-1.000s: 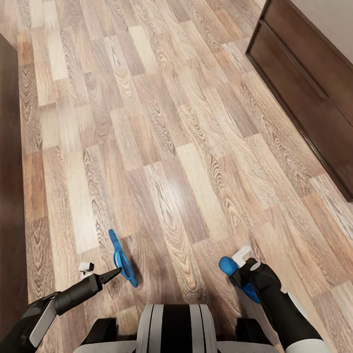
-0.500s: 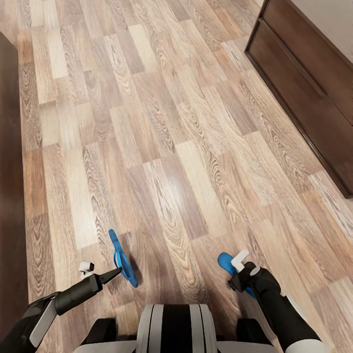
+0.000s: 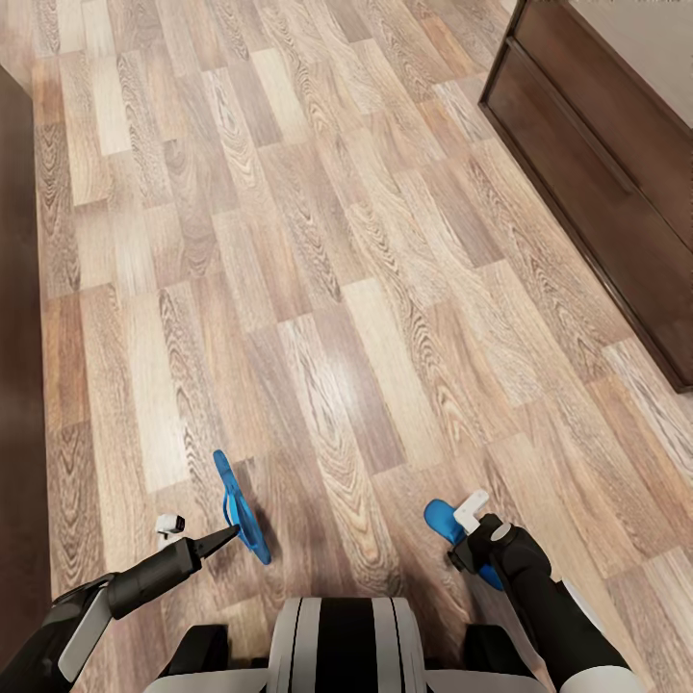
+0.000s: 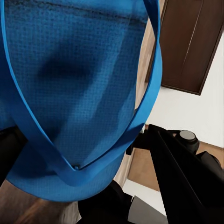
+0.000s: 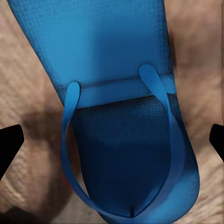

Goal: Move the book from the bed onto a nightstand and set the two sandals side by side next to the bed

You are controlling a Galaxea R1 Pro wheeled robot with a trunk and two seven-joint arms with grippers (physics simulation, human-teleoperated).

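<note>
While the left pincer grips one sandal, another sandal lies between the right pincer's tips.

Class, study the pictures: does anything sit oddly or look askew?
Yes. The left sandal stands on edge off the floor, beside the left hand, not flat. The right sandal lies under the right hand.
</note>
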